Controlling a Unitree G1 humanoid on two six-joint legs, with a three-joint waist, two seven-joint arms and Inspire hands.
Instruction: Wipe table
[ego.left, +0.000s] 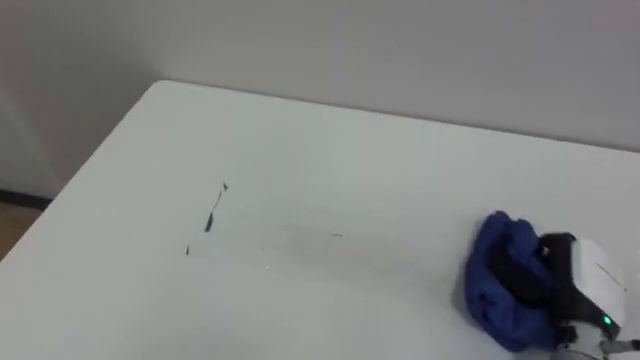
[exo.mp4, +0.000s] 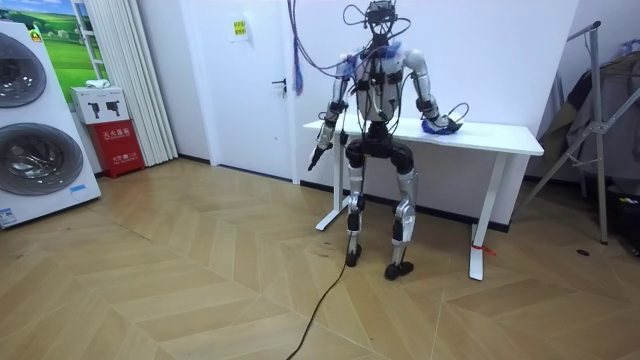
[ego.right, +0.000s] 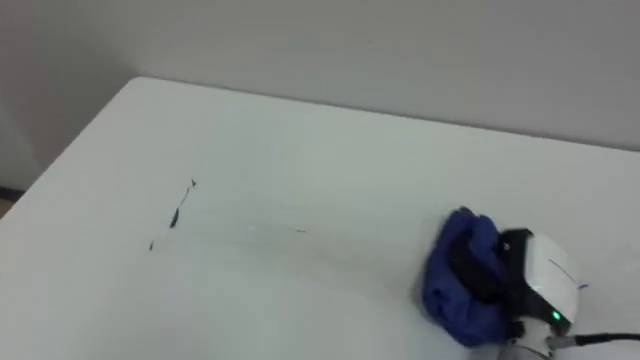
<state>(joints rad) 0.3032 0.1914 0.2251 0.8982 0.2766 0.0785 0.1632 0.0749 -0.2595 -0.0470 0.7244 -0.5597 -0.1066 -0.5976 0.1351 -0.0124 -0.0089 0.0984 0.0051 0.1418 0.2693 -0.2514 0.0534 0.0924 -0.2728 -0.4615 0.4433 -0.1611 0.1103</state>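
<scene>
Blue cloth (ego.left: 500, 262), just one, gripped by the right robot hand (ego.left: 588, 280) on one white table (ego.left: 300, 150).

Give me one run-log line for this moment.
right robot hand: on blue cloth | dark marks: on table, left of cloth | left robot hand: at side

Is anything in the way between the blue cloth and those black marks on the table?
No, nothing visible is in the way. The right hand holds the blue cloth on the right part of the table, fingers curled into it. The black marks lie further left, and bare white tabletop stretches between them.
</scene>
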